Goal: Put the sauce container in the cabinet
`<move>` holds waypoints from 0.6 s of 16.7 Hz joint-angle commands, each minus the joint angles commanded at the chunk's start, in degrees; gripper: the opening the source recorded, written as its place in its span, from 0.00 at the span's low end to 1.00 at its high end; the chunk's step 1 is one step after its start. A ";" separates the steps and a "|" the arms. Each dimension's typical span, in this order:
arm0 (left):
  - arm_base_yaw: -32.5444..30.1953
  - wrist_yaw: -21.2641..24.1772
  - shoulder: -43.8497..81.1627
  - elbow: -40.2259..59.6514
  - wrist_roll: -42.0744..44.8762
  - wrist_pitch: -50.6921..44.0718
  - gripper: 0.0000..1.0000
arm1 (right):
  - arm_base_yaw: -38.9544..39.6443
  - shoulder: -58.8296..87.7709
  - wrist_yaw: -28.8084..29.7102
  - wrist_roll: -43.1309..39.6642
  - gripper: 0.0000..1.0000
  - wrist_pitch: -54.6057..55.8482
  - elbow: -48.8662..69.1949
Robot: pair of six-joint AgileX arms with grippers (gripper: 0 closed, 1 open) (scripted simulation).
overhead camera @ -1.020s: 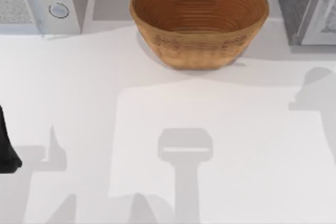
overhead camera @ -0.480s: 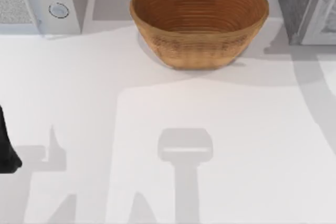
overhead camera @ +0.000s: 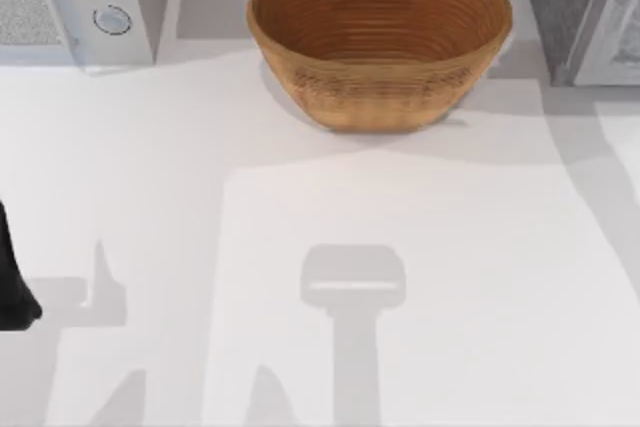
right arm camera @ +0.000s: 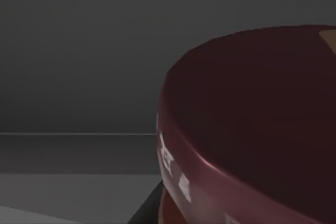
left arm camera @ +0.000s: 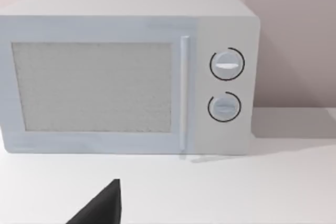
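While the sauce container (right arm camera: pixel 252 119) sits close up at the right wrist | right pincer's hold: cannot tell | left arm (overhead camera: pixel 10 277) parked, 9 o'clock | cabinet (overhead camera: pixel 585 7), 1 o'clock | step: likely placing inside | next: set down, let go gently

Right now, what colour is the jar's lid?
Dark maroon lid, seen best in the right wrist view.

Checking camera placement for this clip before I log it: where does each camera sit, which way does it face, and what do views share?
Top view: above the table, looking down at the woven basket, the white appliance and the cabinet; a dark piece of the left arm at the left edge.
Left wrist view: faces the appliance's front; a dark gripper tip low.
Right wrist view: close against the sauce container's maroon lid, dim grey behind.
Shared: top and left wrist views show the appliance.
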 joint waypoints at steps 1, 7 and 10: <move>0.00 0.00 0.00 0.00 0.00 0.00 1.00 | 0.00 0.00 0.00 0.00 0.00 0.00 0.00; 0.00 0.00 0.00 0.00 0.00 0.00 1.00 | -1.05 3.61 -0.80 0.05 0.00 0.45 3.13; 0.00 0.00 0.00 0.00 0.00 0.00 1.00 | -2.30 11.17 -1.63 -0.27 0.00 1.17 9.42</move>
